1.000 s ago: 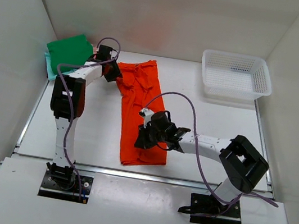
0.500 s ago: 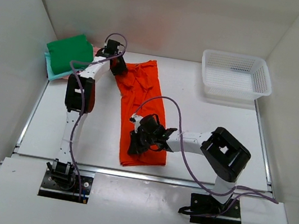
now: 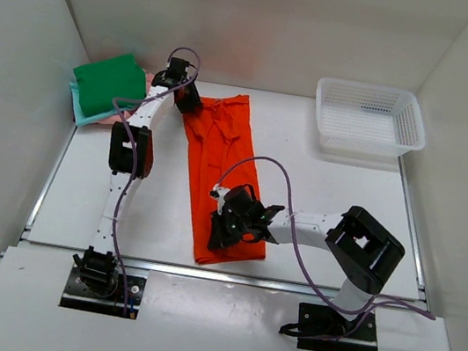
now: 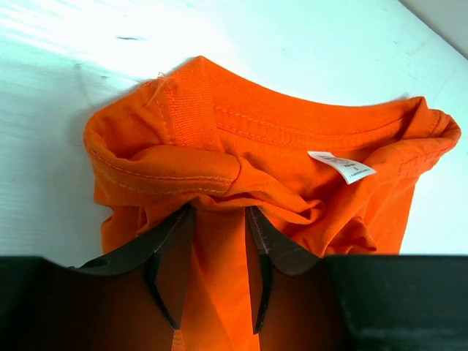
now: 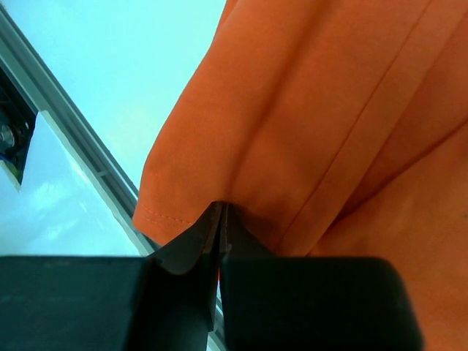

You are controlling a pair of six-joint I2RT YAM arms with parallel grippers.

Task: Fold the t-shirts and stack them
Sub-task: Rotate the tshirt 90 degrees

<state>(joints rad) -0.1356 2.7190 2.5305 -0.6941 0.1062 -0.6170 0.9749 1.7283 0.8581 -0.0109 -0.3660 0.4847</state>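
Top external hides the pinch; left hand (image 4: pixel 218 219) is part open over orange t-shirt (image 3: pixel 221 147), right hand clamps it.

The white table (image 3: pixel 149 207) bears an orange t-shirt (image 3: pixel 220 151) (stretched lengthwise), a folded stack (image 3: pixel 106 84) and a mesh basket (image 3: pixel 368 117).

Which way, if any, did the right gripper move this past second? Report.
Yes. The right gripper, shut on the orange t-shirt at its hem, moved toward the table's near rail, farther from the white basket.
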